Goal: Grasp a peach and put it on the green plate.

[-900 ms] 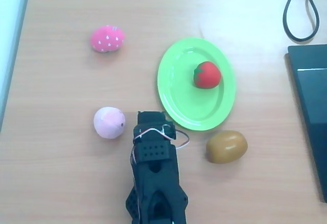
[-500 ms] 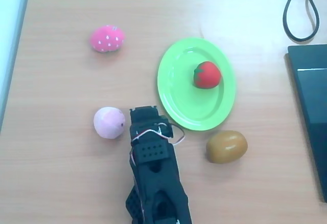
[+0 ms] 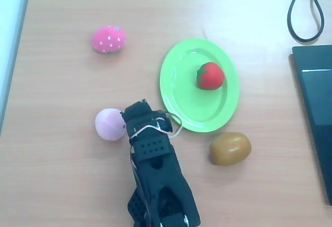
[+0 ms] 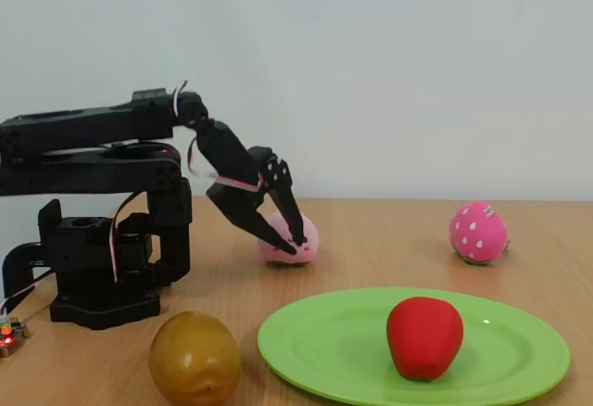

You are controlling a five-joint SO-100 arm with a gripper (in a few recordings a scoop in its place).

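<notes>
The peach (image 3: 109, 124) sits on the table (image 3: 62, 175) at centre-left of the overhead view, well clear of the green plate (image 3: 179, 100). In the fixed view the peach (image 4: 304, 235) shows just behind the black fingers. Right on it is the end effector (image 4: 292, 237), reaching down from the arm at the left of the fixed view, tips low at the fruit's front. From above, the end effector (image 3: 127, 121) overlaps the peach's right edge. The jaws stand nearly shut, and they do not grip the peach.

On the plate lies a red strawberry (image 3: 210, 75), right of its centre. A brown kiwi (image 3: 230, 148) rests just below the plate's lower right rim. The pink strawberry (image 3: 109, 39) lies in the upper left, well apart.
</notes>
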